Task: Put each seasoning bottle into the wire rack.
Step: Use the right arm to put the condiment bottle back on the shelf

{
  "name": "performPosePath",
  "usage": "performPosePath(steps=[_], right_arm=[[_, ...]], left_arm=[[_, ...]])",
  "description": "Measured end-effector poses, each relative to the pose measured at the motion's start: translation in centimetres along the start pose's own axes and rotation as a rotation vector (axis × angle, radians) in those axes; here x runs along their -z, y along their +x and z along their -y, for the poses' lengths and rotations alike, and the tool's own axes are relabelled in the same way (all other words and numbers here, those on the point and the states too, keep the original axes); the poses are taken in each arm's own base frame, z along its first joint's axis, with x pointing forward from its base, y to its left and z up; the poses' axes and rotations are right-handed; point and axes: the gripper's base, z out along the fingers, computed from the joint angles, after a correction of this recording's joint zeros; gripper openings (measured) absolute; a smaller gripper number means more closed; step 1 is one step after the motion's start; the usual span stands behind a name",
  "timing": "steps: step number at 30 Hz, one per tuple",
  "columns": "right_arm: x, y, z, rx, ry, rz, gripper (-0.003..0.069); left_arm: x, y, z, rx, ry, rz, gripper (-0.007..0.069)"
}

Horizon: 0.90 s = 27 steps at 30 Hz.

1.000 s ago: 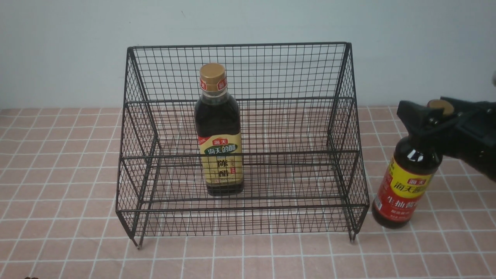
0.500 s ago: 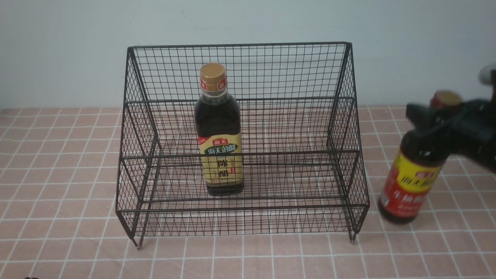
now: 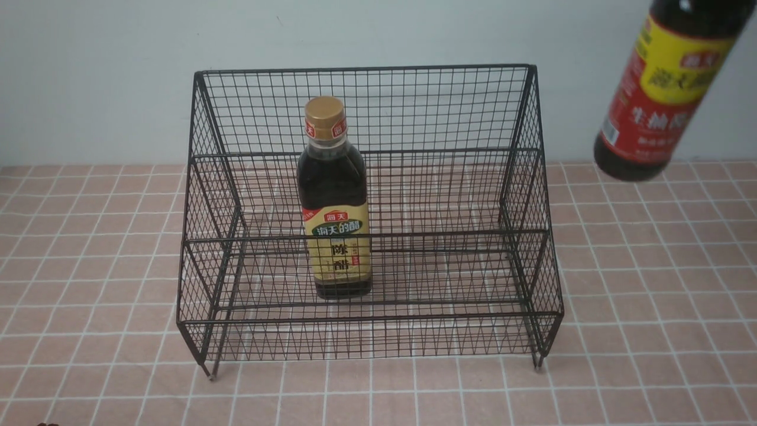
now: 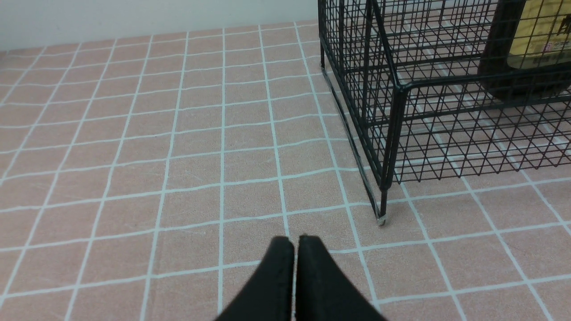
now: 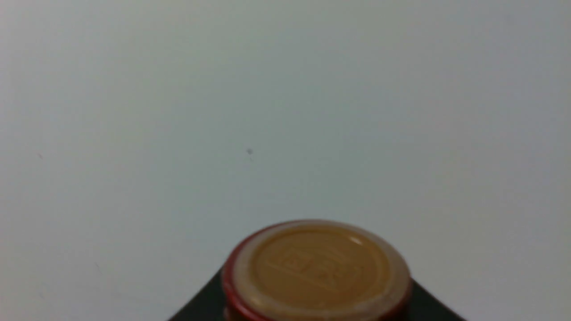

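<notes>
Currently: round bottle (image 3: 662,100) was held aloft, tilted, right of wire rack (image 3: 366,68), well clear of bench (image 3: 650,284). Right pincer (image 5: 316,314) judged clenched on neck under cap (image 5: 316,267). Gold-cap bottle (image 3: 336,201) already seated on lower tier. Left pincer (image 4: 294,254) pressed closed, empty. Round bottle needed levelling, carrying over front rail, lowering beside gold-cap bottle, no contact.

Kitchen-style bench, prob. a lab mock-up (plain pale wall (image 3: 94,71)), w/ pink tile-pattern top (image 3: 89,266) & wire rack (image 3: 443,106).
</notes>
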Motion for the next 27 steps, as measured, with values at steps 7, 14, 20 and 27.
performPosePath(steps=[7, 14, 20, 27], right_arm=[[-3.8, -1.2, -2.2, -0.016, -0.072, 0.038, 0.0269], [-8.6, 0.4, -4.4, -0.010, -0.122, 0.016, 0.0269], [-11.5, 2.7, -5.5, 0.017, -0.146, -0.013, 0.0269], [-13.4, 6.4, -6.0, 0.036, -0.153, -0.099, 0.0269]], left_arm=[[0.0, 0.0, 0.0, 0.000, 0.000, 0.000, -0.0007], [0.0, 0.0, 0.0, 0.000, 0.000, 0.000, -0.0007], [0.0, 0.0, 0.0, 0.000, 0.000, 0.000, -0.0007], [0.0, 0.0, 0.0, 0.000, 0.000, 0.000, -0.0007]])
